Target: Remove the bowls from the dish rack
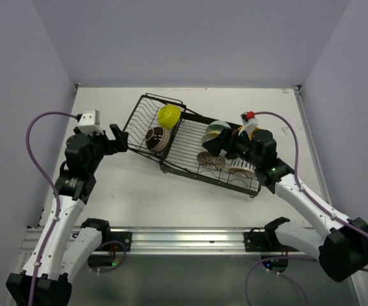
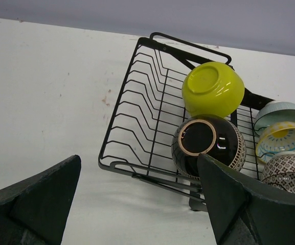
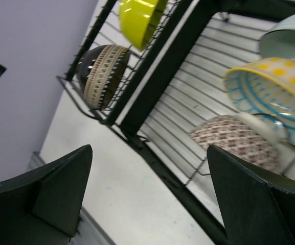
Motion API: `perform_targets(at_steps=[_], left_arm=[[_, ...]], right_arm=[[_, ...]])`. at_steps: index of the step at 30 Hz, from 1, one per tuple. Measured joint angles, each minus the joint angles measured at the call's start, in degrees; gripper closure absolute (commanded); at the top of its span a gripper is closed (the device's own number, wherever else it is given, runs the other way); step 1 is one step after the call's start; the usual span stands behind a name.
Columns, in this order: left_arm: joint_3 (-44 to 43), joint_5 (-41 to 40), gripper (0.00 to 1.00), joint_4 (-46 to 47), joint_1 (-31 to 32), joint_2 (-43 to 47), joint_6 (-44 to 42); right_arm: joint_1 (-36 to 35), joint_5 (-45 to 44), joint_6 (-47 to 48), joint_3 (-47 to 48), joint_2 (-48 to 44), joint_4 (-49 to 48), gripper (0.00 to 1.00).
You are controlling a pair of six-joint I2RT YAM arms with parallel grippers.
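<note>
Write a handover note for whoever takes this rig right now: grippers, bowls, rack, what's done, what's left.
Left gripper: open, empty, just beside the left end of the dish rack.
Right gripper: open, empty, over the rack's flat section, near the bowls there.
Basket section: yellow-green bowl, dark striped bowl.
Flat section: pale teal bowl, yellow-and-blue patterned bowl, brown-patterned bowl, white ribbed bowl.
Done: nothing; no bowl is out of the rack.
Left: every bowl.
</note>
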State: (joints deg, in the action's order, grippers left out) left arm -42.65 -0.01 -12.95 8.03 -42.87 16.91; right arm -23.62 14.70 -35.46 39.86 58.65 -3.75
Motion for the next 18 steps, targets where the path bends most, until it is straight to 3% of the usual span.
perform_targets(at_steps=[9, 18], left_arm=[[0.0, 1.36, 0.0, 0.04, 0.0, -0.33, 0.0], [0.0, 2.36, 0.0, 0.04, 0.0, -0.48, 0.0]], right_arm=[[-10.08, 0.02, -11.45, 1.4, 14.88, -16.22, 0.02], [-14.6, -0.24, -19.34, 4.33, 26.08, -27.21, 0.04]])
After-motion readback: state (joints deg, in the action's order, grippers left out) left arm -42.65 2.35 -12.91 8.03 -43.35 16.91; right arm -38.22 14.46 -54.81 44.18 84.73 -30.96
